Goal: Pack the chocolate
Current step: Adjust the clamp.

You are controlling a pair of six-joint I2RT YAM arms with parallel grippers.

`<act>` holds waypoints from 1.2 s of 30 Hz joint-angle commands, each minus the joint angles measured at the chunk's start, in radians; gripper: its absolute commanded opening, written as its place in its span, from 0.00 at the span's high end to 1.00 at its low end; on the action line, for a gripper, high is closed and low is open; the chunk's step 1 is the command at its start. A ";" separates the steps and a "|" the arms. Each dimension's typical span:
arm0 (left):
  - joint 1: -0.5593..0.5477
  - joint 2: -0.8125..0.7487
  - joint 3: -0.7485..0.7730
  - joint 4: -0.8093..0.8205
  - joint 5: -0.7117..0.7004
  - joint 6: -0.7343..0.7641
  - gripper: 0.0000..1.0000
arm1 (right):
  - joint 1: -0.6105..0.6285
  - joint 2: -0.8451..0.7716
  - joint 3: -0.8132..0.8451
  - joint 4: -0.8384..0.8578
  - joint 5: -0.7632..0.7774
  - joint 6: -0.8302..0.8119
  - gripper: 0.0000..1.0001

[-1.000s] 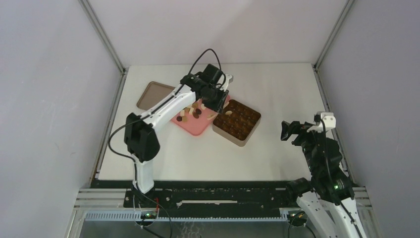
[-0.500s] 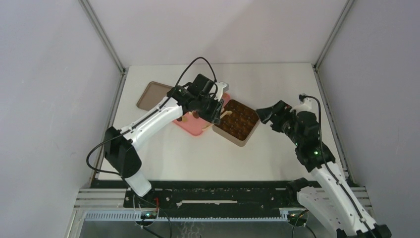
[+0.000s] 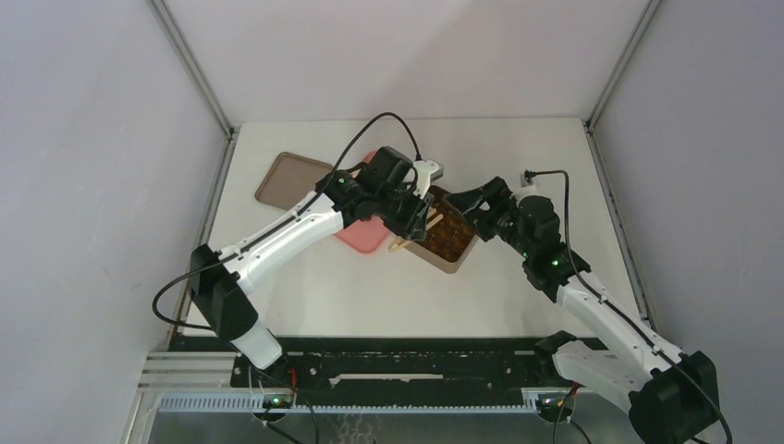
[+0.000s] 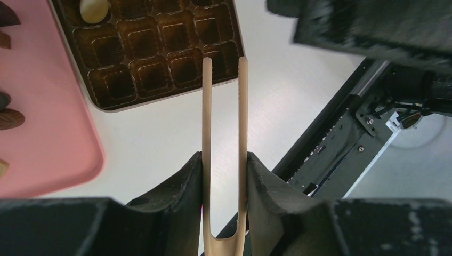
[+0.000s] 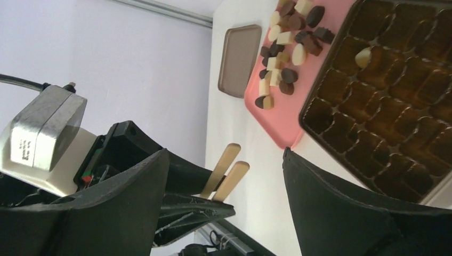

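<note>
Your white table (image 3: 518, 277) carries everything, and both white-and-black arms reach in over its middle. Your left arm (image 3: 287, 231) stretches diagonally across the flat pink rectangular tray (image 3: 362, 236). Your right arm (image 3: 601, 310) comes in from the other side toward the square tan tin with the dark gridded insert (image 3: 446, 239).

The tin sits just right of the pink tray, with their edges close together. A flat brown rounded-rectangle lid (image 3: 282, 178) lies beyond the tray, near the left edge of the table.

Your left gripper (image 4: 225, 170) is clamped on the thin wooden tongs (image 4: 242, 106), its fingers pressing the two blades from outside near the bend. The blades stand apart with nothing between their tips. In the left wrist view the tips lie over the cells at one edge of the tin. You cannot tell whether they touch the insert.

Your right gripper (image 5: 226, 152) has its jaws spread wide and holds nothing. It hangs by the tin's right side.

Most of the chocolate (image 5: 282, 53), a heap of small dark brown, mid brown and cream-white pieces, lies on the pink tray. One cream-white oval piece (image 4: 94, 9) sits in a cell of the tin, and the other cells you can see hold nothing.
</note>
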 commanded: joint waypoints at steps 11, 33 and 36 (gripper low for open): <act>-0.025 -0.086 0.001 0.083 0.014 -0.033 0.63 | 0.099 0.119 0.004 0.201 -0.017 0.150 0.30; -0.027 -0.117 -0.066 0.129 -0.017 -0.045 0.61 | 0.128 0.156 -0.040 0.339 -0.035 0.279 0.87; -0.028 -0.143 -0.091 0.145 -0.046 -0.050 0.57 | 0.128 0.137 -0.040 0.321 -0.022 0.290 1.00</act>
